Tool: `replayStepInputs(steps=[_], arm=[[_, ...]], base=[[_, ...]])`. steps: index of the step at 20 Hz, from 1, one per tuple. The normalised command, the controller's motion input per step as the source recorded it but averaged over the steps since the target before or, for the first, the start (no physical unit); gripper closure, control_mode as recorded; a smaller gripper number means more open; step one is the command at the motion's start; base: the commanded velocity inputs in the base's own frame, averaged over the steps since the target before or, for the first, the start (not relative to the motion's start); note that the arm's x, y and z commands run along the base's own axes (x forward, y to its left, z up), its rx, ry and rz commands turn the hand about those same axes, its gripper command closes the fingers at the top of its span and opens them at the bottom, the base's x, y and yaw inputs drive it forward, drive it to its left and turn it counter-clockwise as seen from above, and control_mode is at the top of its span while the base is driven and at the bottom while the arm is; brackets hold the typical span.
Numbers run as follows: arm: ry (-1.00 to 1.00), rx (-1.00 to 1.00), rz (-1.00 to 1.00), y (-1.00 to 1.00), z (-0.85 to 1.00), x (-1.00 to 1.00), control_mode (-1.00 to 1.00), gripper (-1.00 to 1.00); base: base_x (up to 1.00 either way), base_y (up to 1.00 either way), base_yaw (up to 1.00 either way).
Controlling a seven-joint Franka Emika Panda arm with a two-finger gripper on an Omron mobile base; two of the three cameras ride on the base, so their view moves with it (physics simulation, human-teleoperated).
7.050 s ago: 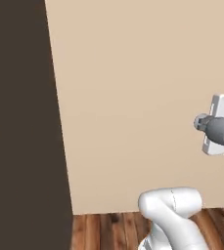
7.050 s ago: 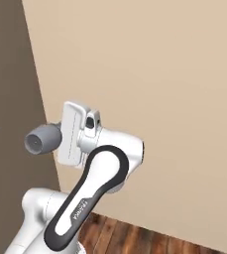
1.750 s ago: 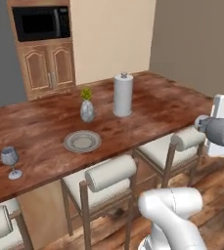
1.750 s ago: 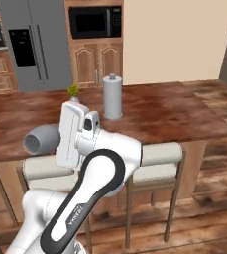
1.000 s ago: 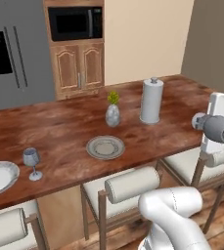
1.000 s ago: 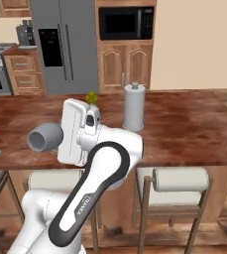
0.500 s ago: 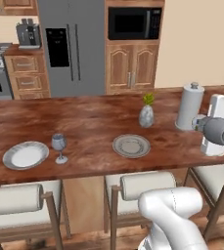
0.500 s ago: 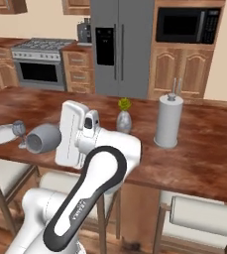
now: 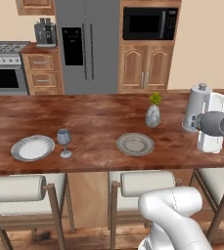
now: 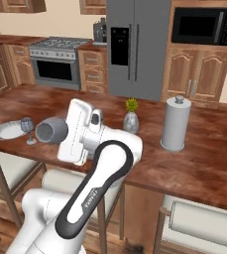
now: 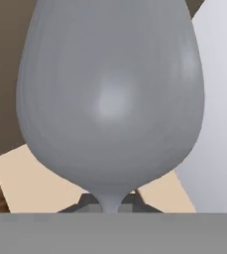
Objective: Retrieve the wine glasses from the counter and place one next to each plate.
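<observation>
A grey-blue wine glass (image 11: pixel 110 94) lies sideways in my gripper (image 11: pixel 110 203), which is shut on its stem; the bowl looms large in the hand view. The same held glass (image 9: pixel 216 123) (image 10: pixel 50 130) hovers over the island's near edge, in front of my white hand. A second wine glass (image 9: pixel 63 141) (image 10: pixel 27 128) stands upright just right of the left plate (image 9: pixel 33 147) (image 10: pixel 8 130). The other plate (image 9: pixel 135 144) lies mid-island with nothing beside it. The counter (image 9: pixel 35 48) runs along the back wall by the stove.
On the long wooden island (image 9: pixel 94 117) stand a grey vase with a plant (image 9: pixel 152 115) and a paper towel roll (image 9: pixel 195 106). Padded stools (image 9: pixel 147 184) line its near side. Fridge (image 9: pixel 86 44), stove (image 9: pixel 3 73) and microwave (image 9: pixel 148 23) fill the back wall.
The whole picture has shifted: the base has moved, so the island, plates and standing glass now sit further right in view. The held glass stays gripped in the same pose.
</observation>
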Motion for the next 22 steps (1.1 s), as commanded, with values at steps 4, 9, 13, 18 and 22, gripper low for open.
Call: replayStepInputs(steps=[4,9,13,18,22], arm=[[0.55,0.04,0.01,0.0,-0.02,0.57,-1.0,1.0],[0.55,0.0,0.0,0.0,-0.11,0.48,-1.0,1.0],[0.49,0.0,0.0,0.0,-0.41,0.25,-1.0,1.0],[0.38,-0.05,0.0,-0.01,-0.54,0.02,-1.0,1.0],[0.25,-0.09,0.0,0.0,-0.55,0.0,-1.0,1.0]], base=[[0.0,0.0,0.0],[0.0,0.0,0.0],[0.0,0.0,0.0],[0.0,0.0,0.0],[0.0,0.0,0.0]])
